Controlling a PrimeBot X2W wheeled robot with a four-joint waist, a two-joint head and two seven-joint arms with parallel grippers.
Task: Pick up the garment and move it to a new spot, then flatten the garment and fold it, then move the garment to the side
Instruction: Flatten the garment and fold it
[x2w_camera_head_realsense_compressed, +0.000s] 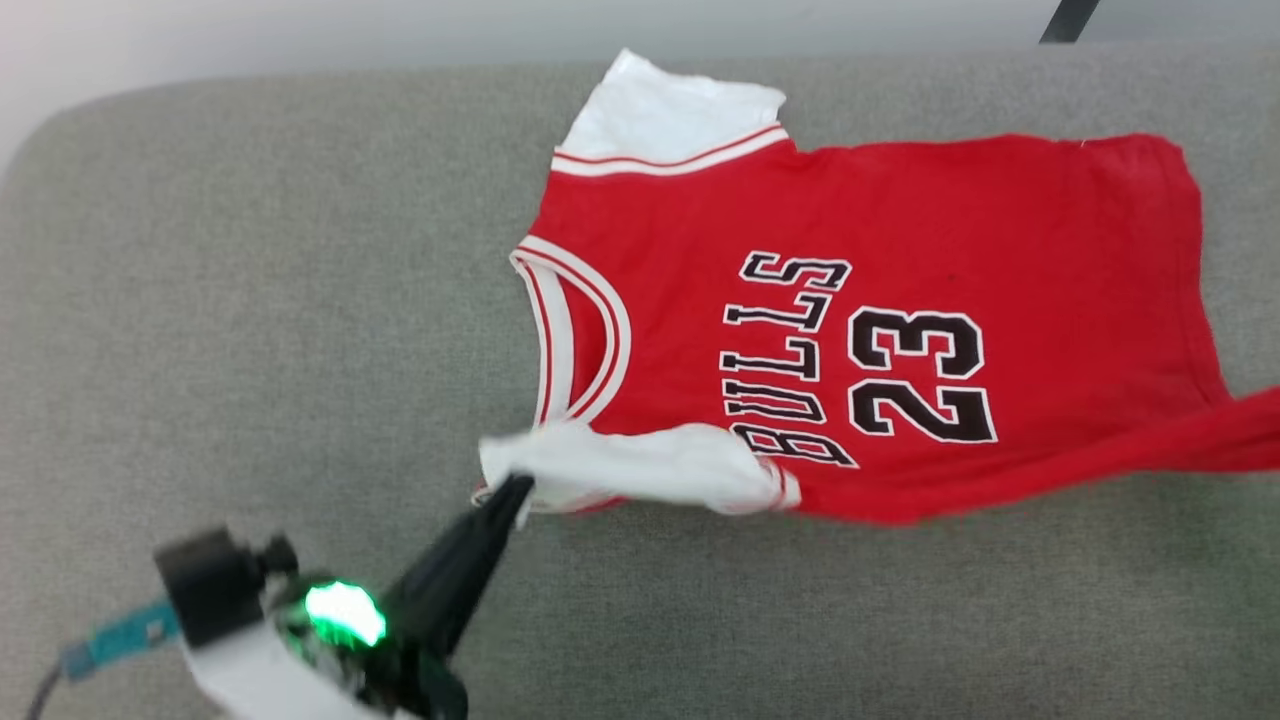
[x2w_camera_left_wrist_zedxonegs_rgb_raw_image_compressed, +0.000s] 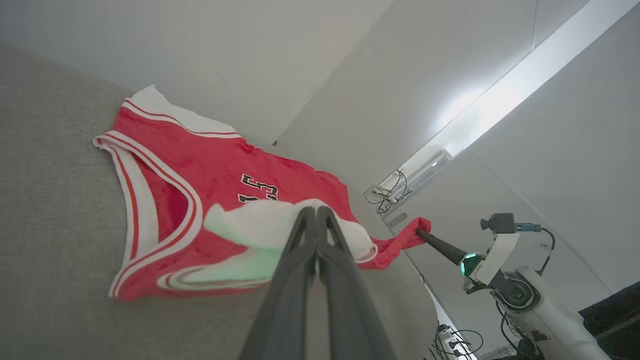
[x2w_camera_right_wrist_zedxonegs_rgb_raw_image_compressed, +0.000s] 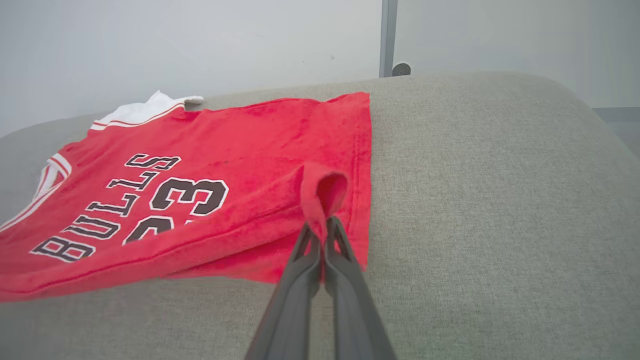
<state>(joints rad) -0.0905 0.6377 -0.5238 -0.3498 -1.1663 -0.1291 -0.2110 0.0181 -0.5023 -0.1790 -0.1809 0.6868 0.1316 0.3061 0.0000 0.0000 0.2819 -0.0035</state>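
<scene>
Your left end effector (x2w_camera_head_realsense_compressed: 515, 490) is pinching the near white sleeve (x2w_camera_head_realsense_compressed: 640, 465) of the small red knit jersey garment (x2w_camera_head_realsense_compressed: 880, 210). The garment lies spread beyond its tips on the grey fabric-covered tabletop (x2w_camera_head_realsense_compressed: 250, 300). Your right end effector (x2w_camera_right_wrist_zedxonegs_rgb_raw_image_compressed: 322, 224) is clamped on the red hem corner. A pale wall (x2w_camera_head_realsense_compressed: 300, 30) stands beyond.

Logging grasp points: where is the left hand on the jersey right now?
In the head view, the left hand is at lower left, shut on the jersey's near white sleeve, over the grey cushion.

Cushion (x2w_camera_head_realsense_compressed: 250, 300): grey, woven, rounded at the far-left corner.
Wall (x2w_camera_right_wrist_zedxonegs_rgb_raw_image_compressed: 200, 45): pale, located beyond it.
Post (x2w_camera_right_wrist_zedxonegs_rgb_raw_image_compressed: 388, 35): grey, upright, far.
</scene>
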